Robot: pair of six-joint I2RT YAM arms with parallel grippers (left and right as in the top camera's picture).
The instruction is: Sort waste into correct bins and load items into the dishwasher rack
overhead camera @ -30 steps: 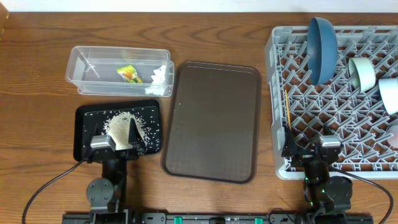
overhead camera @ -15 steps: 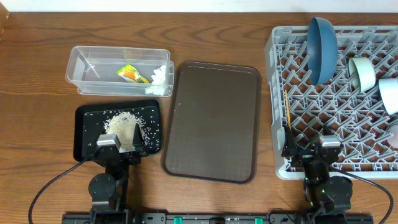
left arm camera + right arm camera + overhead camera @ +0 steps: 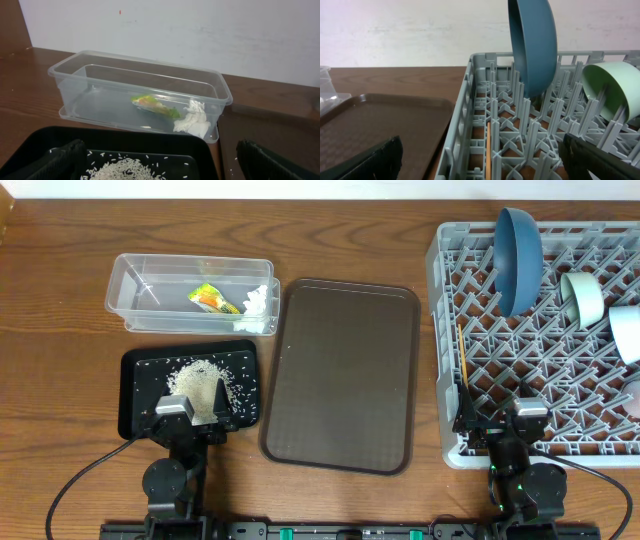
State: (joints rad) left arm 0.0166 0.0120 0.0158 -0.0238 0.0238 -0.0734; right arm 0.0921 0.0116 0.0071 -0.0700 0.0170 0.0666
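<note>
Checking the finished sort from the near edge of the worktop. My left gripper (image 3: 161,154) stands spread and empty over the near rim of the black tray (image 3: 135,395), which lies toward the near-left corner and holds the rice (image 3: 198,380). Toward the far-left corner, the tub (image 3: 140,308) holds the wrapper (image 3: 208,298) and tissue (image 3: 258,302). My right gripper (image 3: 481,150), also spread and empty, hangs at the near wall of the rack (image 3: 437,260) along the right edge. In the rack the dish (image 3: 518,255) stands on edge, with the mint bowl (image 3: 585,297), blue bowl (image 3: 627,332) and cup (image 3: 632,396) nearby and the chopstick (image 3: 463,360) lying by the left wall. I judge nothing left to carry, so the step is parking. To do it well, I would lift the left fingers clear of the tray rim before drawing back, so no rice scatters, and hold the right fingers off the rack wall and chopstick end.
</note>
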